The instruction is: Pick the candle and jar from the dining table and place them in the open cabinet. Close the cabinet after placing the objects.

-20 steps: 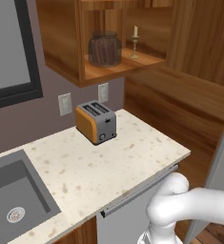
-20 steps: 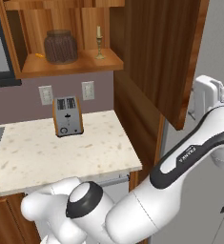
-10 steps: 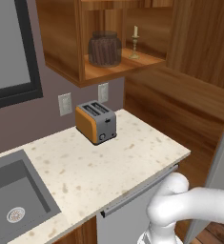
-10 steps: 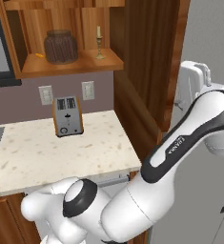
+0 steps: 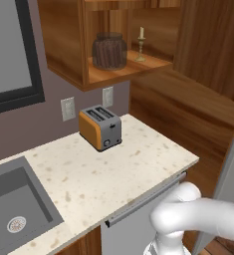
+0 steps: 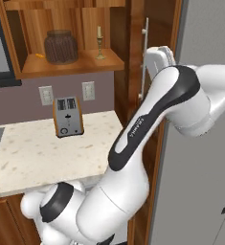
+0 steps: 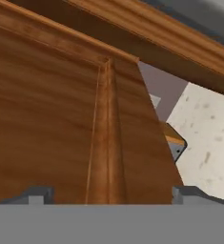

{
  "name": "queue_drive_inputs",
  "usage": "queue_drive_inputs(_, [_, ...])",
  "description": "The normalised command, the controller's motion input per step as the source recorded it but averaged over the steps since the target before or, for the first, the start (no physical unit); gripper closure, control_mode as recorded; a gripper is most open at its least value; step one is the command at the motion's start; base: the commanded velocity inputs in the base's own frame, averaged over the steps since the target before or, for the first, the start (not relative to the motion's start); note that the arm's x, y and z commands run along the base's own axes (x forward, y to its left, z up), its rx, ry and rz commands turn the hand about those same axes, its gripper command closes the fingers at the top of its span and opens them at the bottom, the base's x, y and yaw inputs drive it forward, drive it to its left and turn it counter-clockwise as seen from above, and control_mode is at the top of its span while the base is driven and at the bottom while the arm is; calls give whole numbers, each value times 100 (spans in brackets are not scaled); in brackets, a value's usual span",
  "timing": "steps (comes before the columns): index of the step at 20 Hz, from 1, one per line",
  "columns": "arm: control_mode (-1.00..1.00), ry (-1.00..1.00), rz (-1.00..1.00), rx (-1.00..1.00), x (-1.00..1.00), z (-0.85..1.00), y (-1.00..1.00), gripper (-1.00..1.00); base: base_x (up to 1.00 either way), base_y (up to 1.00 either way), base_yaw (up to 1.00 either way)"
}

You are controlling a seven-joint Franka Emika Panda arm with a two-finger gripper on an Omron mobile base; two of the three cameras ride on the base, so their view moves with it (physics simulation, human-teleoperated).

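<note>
The jar (image 5: 109, 50) (image 6: 60, 46) and the candle (image 5: 141, 44) (image 6: 99, 43) stand side by side on the shelf of the open cabinet (image 5: 118, 72) (image 6: 71, 64), jar to the left. The cabinet door (image 6: 134, 72) stands out edge-on, its silver bar handle (image 6: 144, 62) on the far side. My gripper (image 7: 111, 194) is open, its fingertips (image 7: 35, 193) wide apart right against the door's wooden panel (image 7: 61, 119). In the right base view my white hand (image 6: 158, 56) sits just behind the handle. Nothing is between the fingers. The dining table is out of view.
An orange toaster (image 5: 101, 127) (image 6: 67, 116) stands on the speckled counter (image 5: 138, 169) below the cabinet, with a sink (image 5: 14, 209) at the left. Wall outlets (image 6: 88, 90) sit behind the toaster. A tall grey appliance (image 6: 205, 167) rises at the right, close behind my arm.
My arm has swung left from beside the grey appliance up to the door's outer side. The door now appears narrower, turned toward the cabinet. Jar and candle have not moved.
</note>
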Motion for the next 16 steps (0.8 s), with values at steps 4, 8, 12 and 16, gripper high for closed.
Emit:
queue_drive_inputs(4, [-100,0,-11,-3,10,5,93,-100,0,0,0])
queue_drive_inputs(8, [-100,0,-11,-2,7,10,96,-100,0,0,0])
queue_drive_inputs(12, [-100,0,-13,-3,7,18,98,-100,0,0,0])
queue_drive_inputs(16, [-100,0,-15,-3,17,25,95,-100,0,0,0])
